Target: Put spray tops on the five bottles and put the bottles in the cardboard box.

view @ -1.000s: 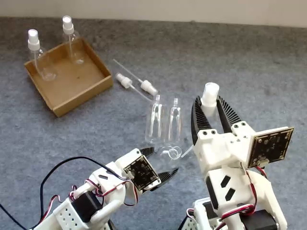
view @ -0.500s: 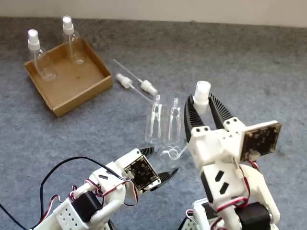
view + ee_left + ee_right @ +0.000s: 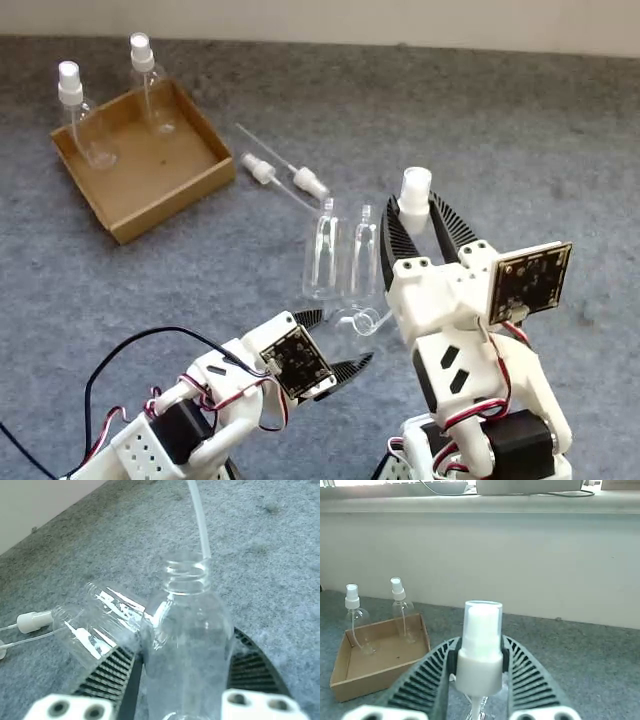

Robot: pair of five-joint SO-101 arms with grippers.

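My left gripper (image 3: 337, 340) is shut on a clear open bottle (image 3: 186, 630), held low near the table's front. My right gripper (image 3: 415, 208) is shut on a white spray top (image 3: 481, 645) just above it. The top's thin tube (image 3: 199, 520) reaches down to the edge of the bottle's rim. Two more uncapped bottles (image 3: 322, 250) (image 3: 365, 248) lie side by side on the grey carpet behind the held one. Two loose spray tops (image 3: 262, 170) (image 3: 310, 183) lie beyond them. The cardboard box (image 3: 190, 185) at the far left holds two capped bottles (image 3: 75, 115) (image 3: 148, 85) standing upright.
Grey carpet (image 3: 520, 150) covers the table, with open room on the right and in front of the box. A pale wall (image 3: 545, 565) runs along the far edge. A black cable (image 3: 120, 355) loops by the left arm's base.
My right gripper has carried the spray top leftward and lower, closer to the bottle held in my left gripper. The left arm has stayed where it was.
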